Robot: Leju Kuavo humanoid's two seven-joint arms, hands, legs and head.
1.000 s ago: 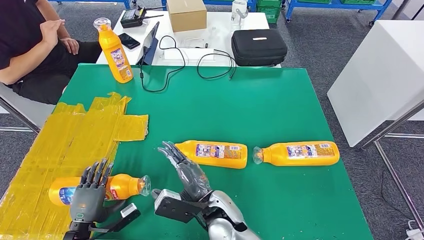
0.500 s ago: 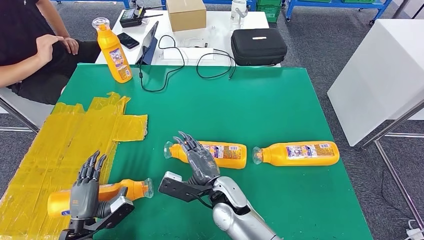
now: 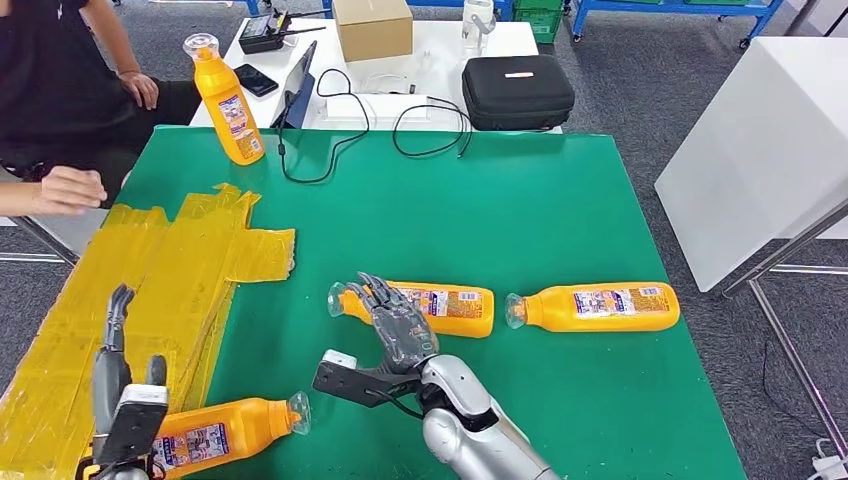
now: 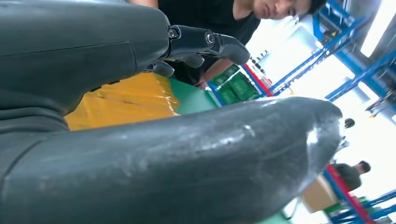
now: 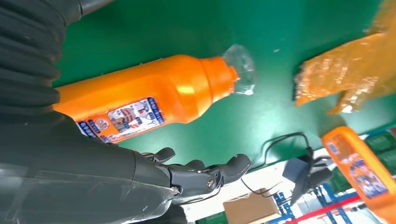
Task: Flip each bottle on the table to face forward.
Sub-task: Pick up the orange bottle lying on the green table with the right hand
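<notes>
Left hand (image 3: 118, 395): we have let go, fingers apart; near bottle (image 3: 215, 432) now lies label-up (flipped).
Right hand (image 3: 398, 325): fingers spread over middle bottle (image 3: 425, 307), next.

The head view looks forward and down from high on the robot, taking in the whole green-topped table (image 3: 520, 210) to its far edge. The right wrist view sits close behind the right hand (image 5: 187, 175) (turned on its side) and faces across the tabletop to the far edge; both views share the lying orange plastic bottle with a clear cap (image 3: 425, 307) (image 5: 154, 95). The left wrist view looks out low past the left hand (image 4: 163, 140) toward the table's left edge.
</notes>
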